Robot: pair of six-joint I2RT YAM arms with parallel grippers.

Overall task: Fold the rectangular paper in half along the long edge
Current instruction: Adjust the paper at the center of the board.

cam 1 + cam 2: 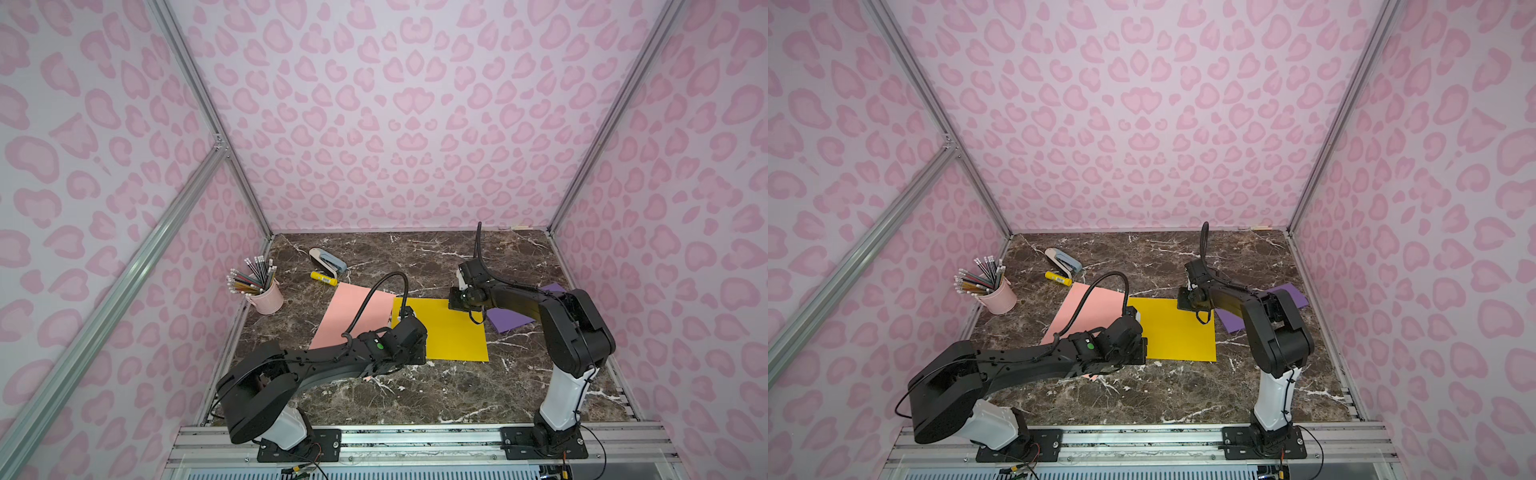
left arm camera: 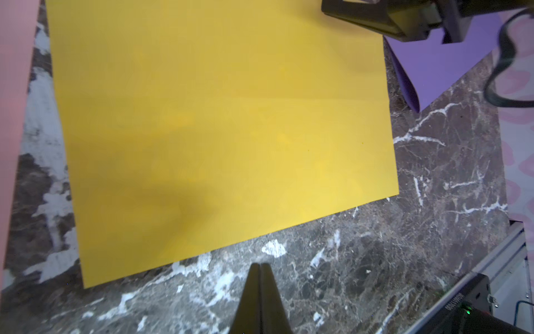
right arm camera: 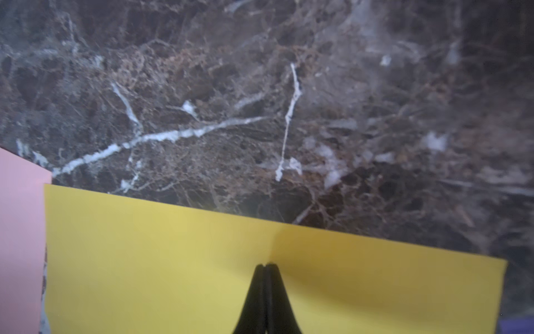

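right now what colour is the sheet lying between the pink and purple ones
Yellow; the sheet shows best in the left wrist view.

Pink walls point(image 1: 415, 104) with darker pink spots at 9, 12 and 3 o'clock. Shiny metal bars point(image 1: 220, 141) up the corners. Dark brown desk point(image 1: 415, 257) with white lines, silver rail point(image 1: 415, 440) at 6 o'clock.

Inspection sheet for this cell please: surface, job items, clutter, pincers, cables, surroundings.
Surface: dark marble table.
Job's things: yellow paper, flat, not yet folded.
Clutter: pink paper, purple paper, pencil cup, stapler, yellow marker.
Pincers: left pincer shut over bare marble beside the yellow paper; right pincer shut, tip over that paper.
Cables: black cable arcs off each wrist.
Surroundings: pink-patterned walls, aluminium frame.
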